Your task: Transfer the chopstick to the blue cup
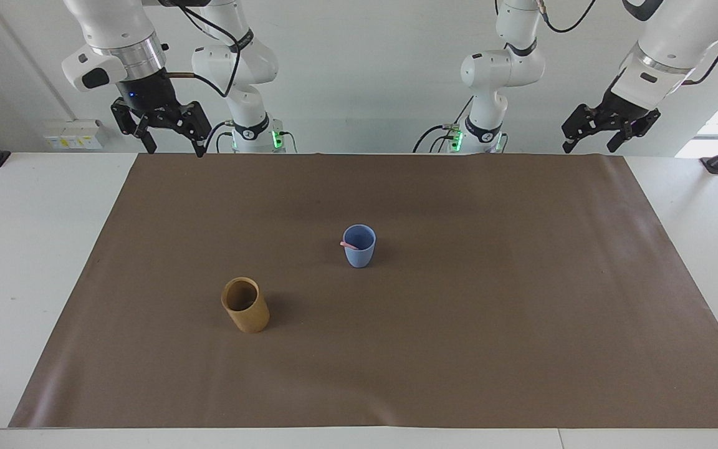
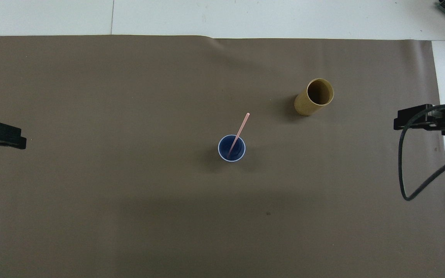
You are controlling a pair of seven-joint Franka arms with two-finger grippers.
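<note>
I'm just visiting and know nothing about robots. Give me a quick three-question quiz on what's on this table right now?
1. True or false: the chopstick stands in the blue cup.
2. Which cup is nearer to the robots: A) blue cup, B) tan cup?
3. Fill in: the right gripper and the left gripper hang in the air with their jaws ____.

Key
1. True; it leans on the rim.
2. A.
3. Open, holding nothing.

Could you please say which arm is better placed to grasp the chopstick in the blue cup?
Right, probably: the chopstick in the cup leans toward the right arm's end. Both the left tool and right tool hang open and empty.
</note>
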